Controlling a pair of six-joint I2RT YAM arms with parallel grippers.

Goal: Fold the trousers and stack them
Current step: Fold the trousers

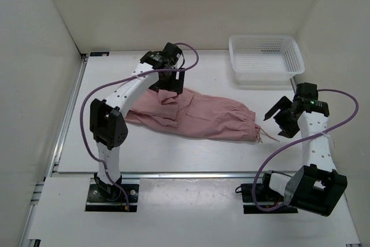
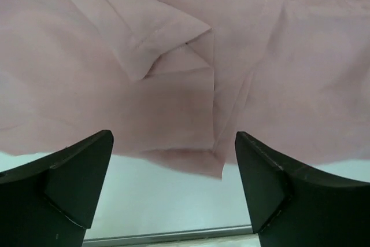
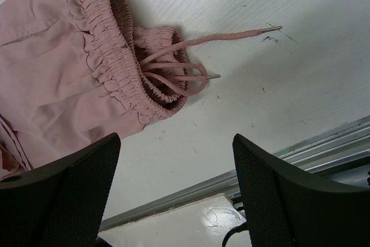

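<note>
1. Left gripper is hovering over the far-left part of the trousers. Jaws are standing wide with nothing between them. A small fabric flap is lying doubled over below it.
2. Trousers are lying flat on the table, stretched left to right around mid-table. My read: not stacked yet.
3. Right gripper is hanging just beside the gathered elastic end, jaws apart and empty.
4. Risk: with fabric this thin, a pinch is likely catching one layer only, skewing the fold.
5. Risk: loose drawstrings are trailing toward the right fingers. Snagging one could drag that whole end.
6. Mesh basket is sitting far right, well apart.
</note>
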